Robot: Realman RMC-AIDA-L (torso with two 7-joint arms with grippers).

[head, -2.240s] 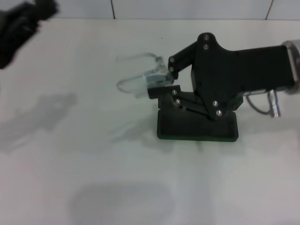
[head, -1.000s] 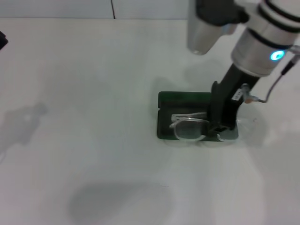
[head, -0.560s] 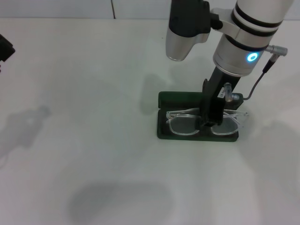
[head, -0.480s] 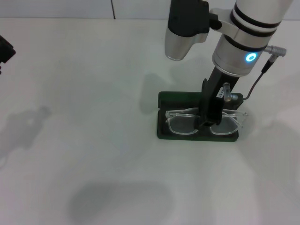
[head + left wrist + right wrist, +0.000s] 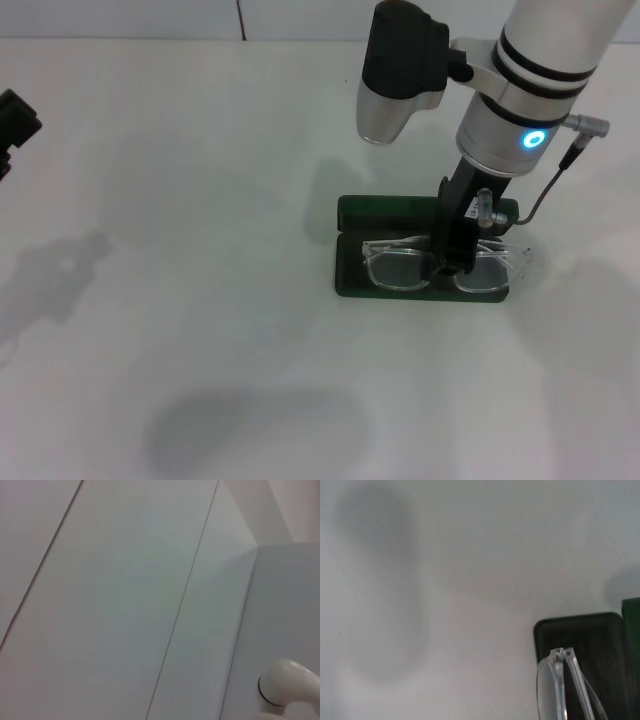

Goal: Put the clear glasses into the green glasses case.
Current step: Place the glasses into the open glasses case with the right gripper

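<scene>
Right tool [image 5: 449, 266] gripping clear glasses [image 5: 400, 268] over open green glasses case [image 5: 385, 213]; no legible lettering.

No legible text, label, brand, number or sign appears in any view, including on the dark green hinged case [image 5: 400, 213].

head view overhead; right wrist view close on green glasses case [image 5: 580, 645]

White-silver right arm [image 5: 520, 90], blue light ring
</scene>
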